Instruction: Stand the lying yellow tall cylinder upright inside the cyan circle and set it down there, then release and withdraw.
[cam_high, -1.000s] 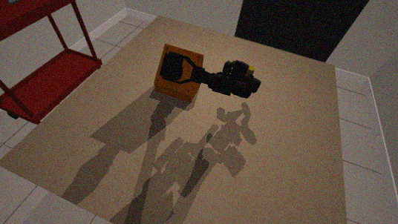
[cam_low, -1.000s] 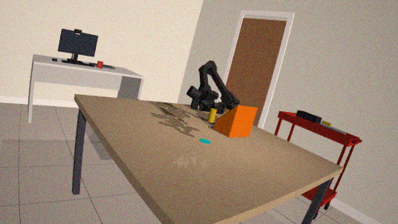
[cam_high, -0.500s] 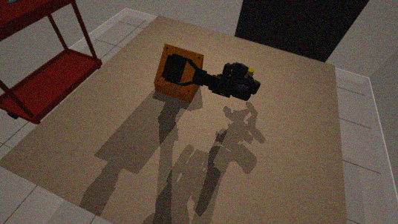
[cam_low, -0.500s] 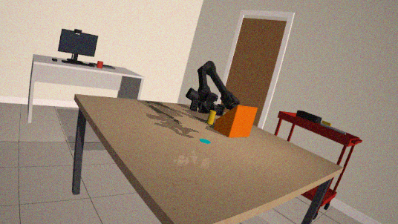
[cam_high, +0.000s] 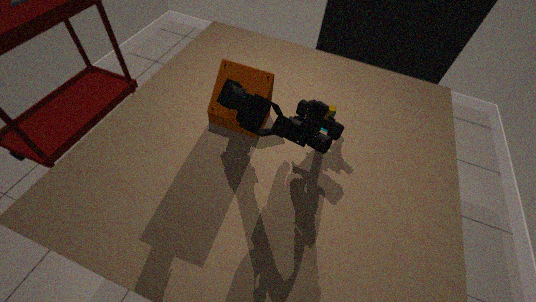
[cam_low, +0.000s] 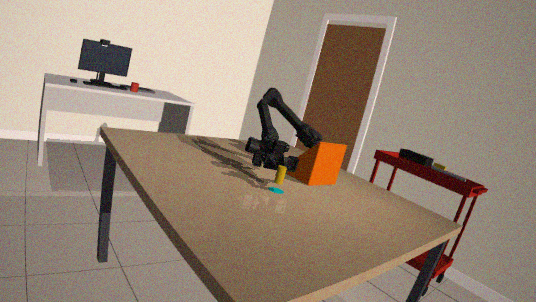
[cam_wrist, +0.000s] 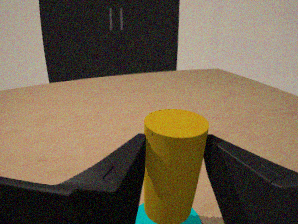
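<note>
The yellow tall cylinder (cam_high: 332, 109) (cam_low: 281, 175) (cam_wrist: 174, 167) is about upright between the fingers of my gripper (cam_low: 281, 171) (cam_wrist: 174, 142), which is shut on it. The cyan circle (cam_high: 324, 131) (cam_low: 276, 190) (cam_wrist: 145, 216) lies flat on the table. In the exterior view the cylinder's bottom shows a little above and behind the circle, with a small gap between them. In the wrist view the cylinder's lower end overlaps the circle and hides its middle. In the top view the arm hides most of the cylinder and part of the circle.
A large orange block (cam_high: 245, 82) (cam_low: 327, 164) stands on the table (cam_high: 400, 200) (cam_low: 225, 225) close beside the cylinder and the arm. The arm reaches past it. A red cart (cam_high: 75, 110) (cam_low: 425, 175) stands off the table's side.
</note>
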